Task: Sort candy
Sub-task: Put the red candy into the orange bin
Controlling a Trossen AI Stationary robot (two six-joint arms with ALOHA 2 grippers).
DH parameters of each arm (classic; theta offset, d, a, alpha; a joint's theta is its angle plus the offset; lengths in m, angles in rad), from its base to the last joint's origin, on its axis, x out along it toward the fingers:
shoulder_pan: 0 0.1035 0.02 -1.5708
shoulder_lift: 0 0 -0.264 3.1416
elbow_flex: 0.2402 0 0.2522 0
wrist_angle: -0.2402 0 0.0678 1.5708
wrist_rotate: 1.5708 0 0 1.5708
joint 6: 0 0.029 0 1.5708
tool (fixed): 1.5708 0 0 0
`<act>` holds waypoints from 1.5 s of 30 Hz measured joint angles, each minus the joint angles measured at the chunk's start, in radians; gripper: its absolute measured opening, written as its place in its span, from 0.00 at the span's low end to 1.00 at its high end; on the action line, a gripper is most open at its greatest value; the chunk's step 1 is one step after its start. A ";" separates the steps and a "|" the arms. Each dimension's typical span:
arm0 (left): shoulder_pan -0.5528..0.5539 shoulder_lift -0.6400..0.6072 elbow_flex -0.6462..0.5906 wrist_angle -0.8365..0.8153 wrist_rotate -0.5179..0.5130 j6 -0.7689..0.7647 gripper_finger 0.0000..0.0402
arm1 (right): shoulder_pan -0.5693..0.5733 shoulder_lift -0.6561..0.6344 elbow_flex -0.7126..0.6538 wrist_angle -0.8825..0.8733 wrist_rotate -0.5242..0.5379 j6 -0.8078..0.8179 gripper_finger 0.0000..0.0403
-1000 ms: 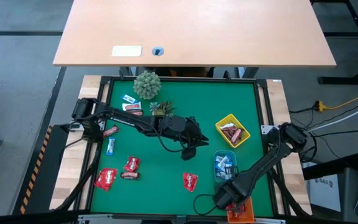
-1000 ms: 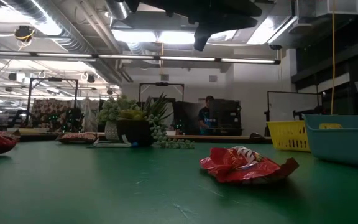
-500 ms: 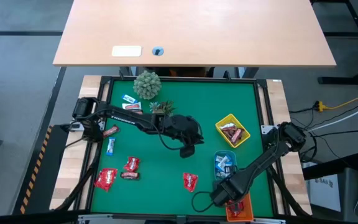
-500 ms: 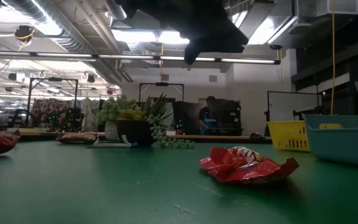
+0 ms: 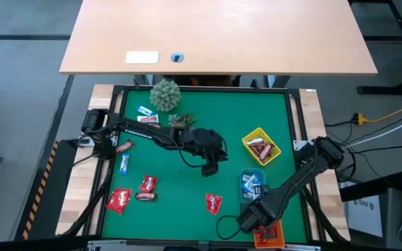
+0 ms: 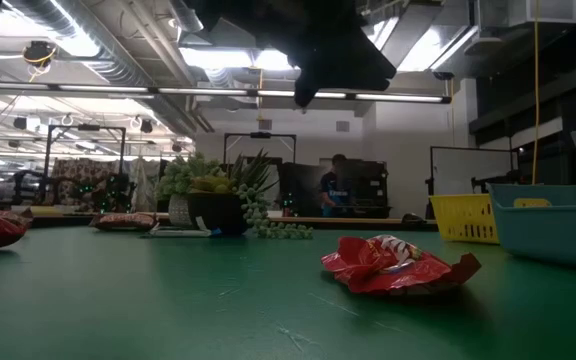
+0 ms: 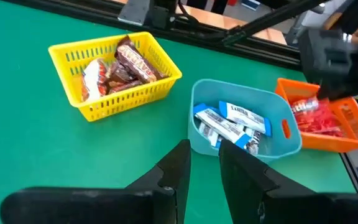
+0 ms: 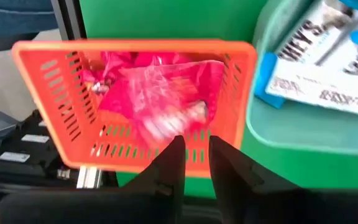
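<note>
Right gripper (image 8: 194, 163) hovers above orange tray (image 8: 45, 93), fingers nearly together, holding nothing; red packets (image 8: 160, 93) lie in the tray below it. Left gripper (image 7: 204, 168) mid-mat, slightly parted, empty; blue tray (image 7: 278, 118) with blue-and-white candies (image 7: 229, 121) just ahead, yellow tray (image 7: 114, 93) beside.

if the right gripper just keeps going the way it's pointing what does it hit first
Most likely the red packets lying in the orange tray. The right gripper points down into that tray, jaws nearly together, though how far above it hangs is unclear.
</note>
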 joint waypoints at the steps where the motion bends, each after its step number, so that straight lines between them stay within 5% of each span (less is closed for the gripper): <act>1: 0.002 0.000 0.000 -0.005 0.014 0.000 0.20 | 0.000 0.000 0.012 -0.019 0.000 0.000 0.17; 9: 0.046 -0.035 -0.001 -0.082 0.198 0.035 0.20 | -0.020 0.000 0.142 -0.136 0.039 -0.037 0.17; 16: 0.039 -0.154 -0.001 -0.226 0.050 0.153 0.20 | -0.075 0.000 0.183 -0.149 0.185 -0.158 0.17; 29: 0.024 -0.455 -0.001 -0.484 -0.063 0.181 0.20 | -0.230 0.000 0.183 -0.124 0.263 -0.384 0.18; 35: 0.024 -0.533 0.000 -0.569 -0.115 0.174 0.20 | -0.295 0.000 0.183 -0.011 0.253 -0.481 0.37; 40: 0.024 -0.554 0.001 -0.595 -0.115 0.145 0.20 | -0.315 0.008 0.183 0.132 0.262 -0.857 0.58; 45: 0.019 -0.558 0.000 -0.607 -0.115 0.076 0.20 | -0.320 0.061 0.183 0.209 0.188 -1.121 0.68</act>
